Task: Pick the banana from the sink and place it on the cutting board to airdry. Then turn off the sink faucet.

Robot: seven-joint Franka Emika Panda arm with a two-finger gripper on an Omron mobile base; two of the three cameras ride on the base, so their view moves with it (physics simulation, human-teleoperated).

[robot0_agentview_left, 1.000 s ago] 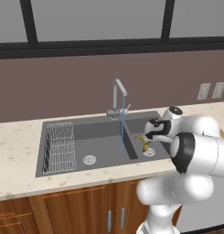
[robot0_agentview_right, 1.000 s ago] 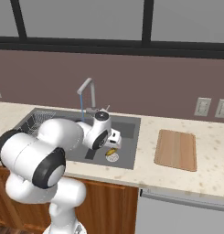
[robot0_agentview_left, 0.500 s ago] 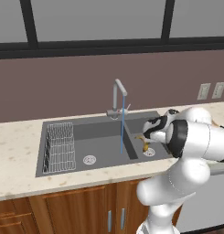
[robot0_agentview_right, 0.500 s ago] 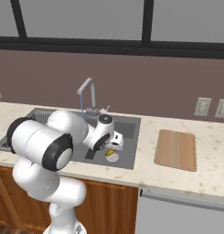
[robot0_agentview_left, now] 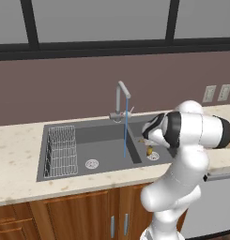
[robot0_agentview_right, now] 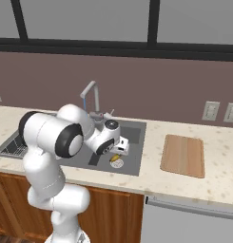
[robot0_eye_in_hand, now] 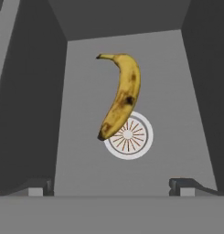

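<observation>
Banana (robot0_eye_in_hand: 122,93) lies on the floor of the sink (robot0_eye_in_hand: 81,73) basin, one brown end resting over the round drain (robot0_eye_in_hand: 129,135). It looks light, soft and easily bruised, likely wet and a little slippery, so a gentle hold across its thick middle seems best. The gripper (robot0_eye_in_hand: 111,186) hangs above it with fingers (robot0_eye_in_hand: 183,185) spread wide and empty, the banana beyond the tips, roughly centred between them, untouched.

Two wall outlets (robot0_agentview_right: 221,112) on brown backsplash; wood cabinets (robot0_agentview_left: 65,218) under speckled counter (robot0_agentview_right: 208,180).
</observation>
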